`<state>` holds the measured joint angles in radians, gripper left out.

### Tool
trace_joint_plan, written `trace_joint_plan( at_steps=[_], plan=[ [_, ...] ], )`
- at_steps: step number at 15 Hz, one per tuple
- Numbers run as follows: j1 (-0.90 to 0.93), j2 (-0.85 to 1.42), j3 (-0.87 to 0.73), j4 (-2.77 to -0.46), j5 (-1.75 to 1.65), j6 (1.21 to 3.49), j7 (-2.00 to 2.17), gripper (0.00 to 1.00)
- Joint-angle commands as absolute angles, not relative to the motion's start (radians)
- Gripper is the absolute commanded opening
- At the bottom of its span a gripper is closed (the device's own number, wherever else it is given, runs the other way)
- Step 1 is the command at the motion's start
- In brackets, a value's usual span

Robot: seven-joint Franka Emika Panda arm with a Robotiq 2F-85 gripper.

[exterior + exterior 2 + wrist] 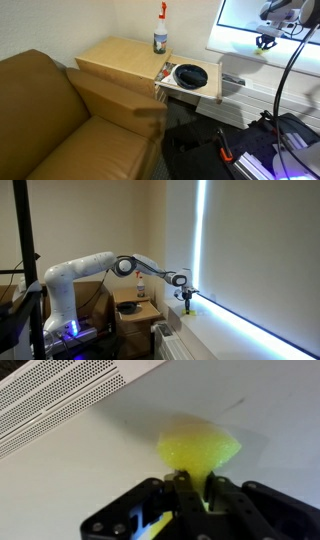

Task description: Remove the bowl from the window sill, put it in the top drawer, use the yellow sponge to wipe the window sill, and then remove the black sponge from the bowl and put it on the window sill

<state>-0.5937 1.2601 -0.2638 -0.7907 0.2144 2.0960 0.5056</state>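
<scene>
The gripper [185, 485] pinches the sponge [200, 445] around its middle, low centre in the wrist view, but a hard push on the sill [90, 470] could, I think, fold the soft block or pull it out of the jaws. If the push is too light, the sponge may pass over the sill without wiping. Whether it touches the sill now I cannot tell. The sill is smooth, white and bare here, with a grille [50, 395] at upper left. In an exterior view the bowl [178, 72] sits in the open drawer [205, 94], centre frame, beside a sofa [40, 110].
</scene>
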Motion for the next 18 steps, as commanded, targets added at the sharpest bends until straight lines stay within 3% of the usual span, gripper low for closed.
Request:
trace_joint_plan(
  at_steps=[1, 12, 18],
  plan=[
    [-0.542, 1.234, -0.190, -0.869, 0.237, 2.065, 0.420, 0.04],
    [-0.449, 1.135, -0.048, -1.022, 0.243, 2.049, 0.164, 0.04],
    [-0.488, 1.186, -0.106, -0.976, 0.230, 2.113, 0.218, 0.04]
  ],
)
